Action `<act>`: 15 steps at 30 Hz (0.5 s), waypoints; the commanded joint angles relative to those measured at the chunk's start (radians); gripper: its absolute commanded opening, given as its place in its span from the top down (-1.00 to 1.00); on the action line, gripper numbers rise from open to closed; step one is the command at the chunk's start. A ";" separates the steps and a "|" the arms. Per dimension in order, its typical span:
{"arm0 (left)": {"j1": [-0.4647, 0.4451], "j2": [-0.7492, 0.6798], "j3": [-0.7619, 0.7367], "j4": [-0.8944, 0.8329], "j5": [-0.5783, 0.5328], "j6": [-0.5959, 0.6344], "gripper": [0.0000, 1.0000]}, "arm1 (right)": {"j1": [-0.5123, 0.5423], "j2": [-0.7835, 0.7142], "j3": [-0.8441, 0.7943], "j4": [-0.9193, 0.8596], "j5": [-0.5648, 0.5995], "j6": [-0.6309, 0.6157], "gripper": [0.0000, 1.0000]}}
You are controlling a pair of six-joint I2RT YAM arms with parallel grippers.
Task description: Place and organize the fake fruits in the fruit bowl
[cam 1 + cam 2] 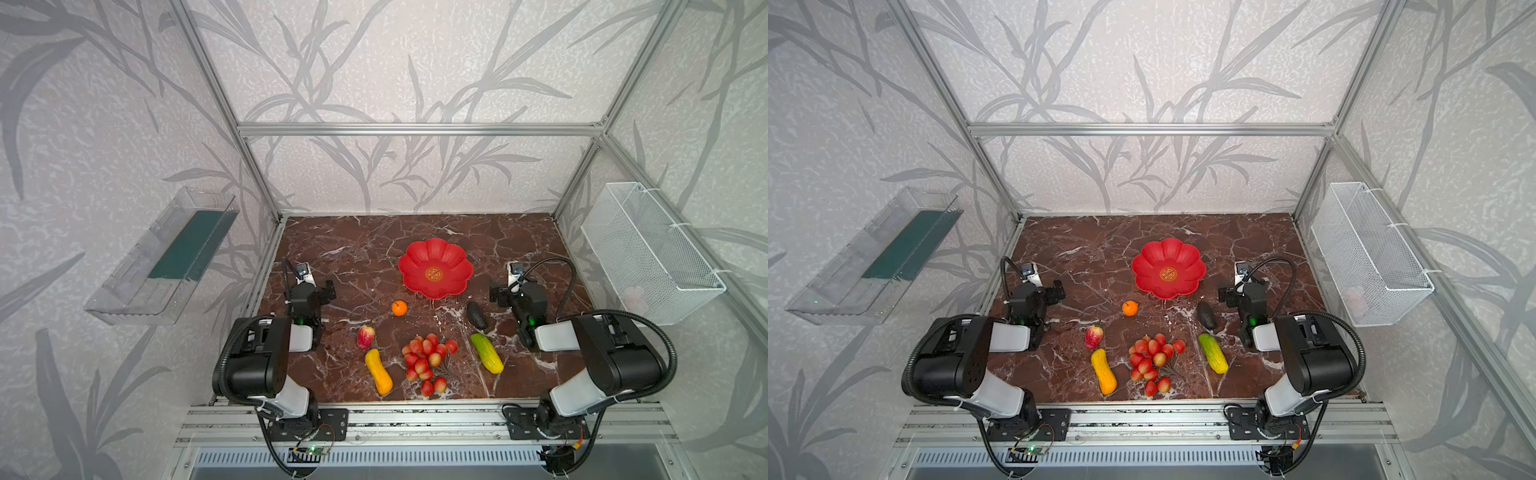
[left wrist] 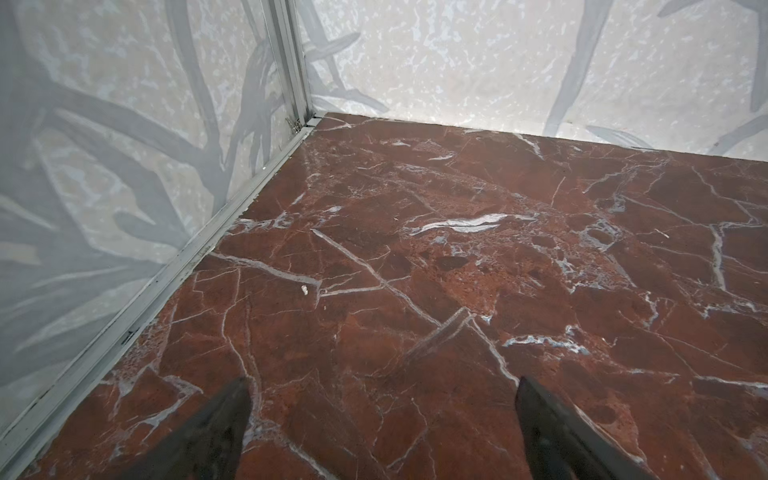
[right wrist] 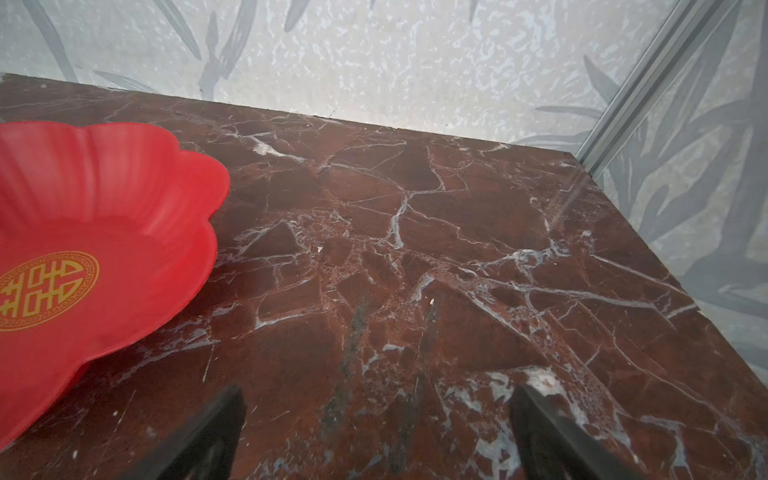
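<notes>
While flat, green-yellow oblong [image 1: 486, 353] green-tip far.

A robot lab test cell: a silver aluminium-profile frame [image 1: 415, 129] walled with grey leaf-patterned panels [image 1: 374, 62] encloses a red-brown marbled tabletop [image 1: 353, 249], with two black-and-white robot arms [image 1: 257, 361] bolted along its front edge.

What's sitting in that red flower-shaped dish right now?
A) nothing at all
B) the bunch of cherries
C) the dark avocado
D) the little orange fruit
A: both top views show the fruit bowl with only its gold emblem inside, while the tangerine, cherries and avocado lie out on the table.
</notes>
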 commanded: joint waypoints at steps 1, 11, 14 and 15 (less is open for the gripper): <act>-0.003 0.005 0.019 0.011 0.003 0.020 -0.98 | -0.004 0.007 0.019 0.005 0.016 0.006 -0.98; -0.006 0.005 0.020 0.011 0.000 0.023 -0.99 | -0.004 0.007 0.019 0.005 0.016 0.006 -0.98; -0.006 0.006 0.020 0.011 0.000 0.023 -0.98 | -0.004 0.007 0.021 0.005 0.016 0.005 -0.98; -0.006 0.006 0.020 0.011 0.001 0.024 -0.98 | -0.004 0.007 0.020 0.005 0.016 0.005 -0.98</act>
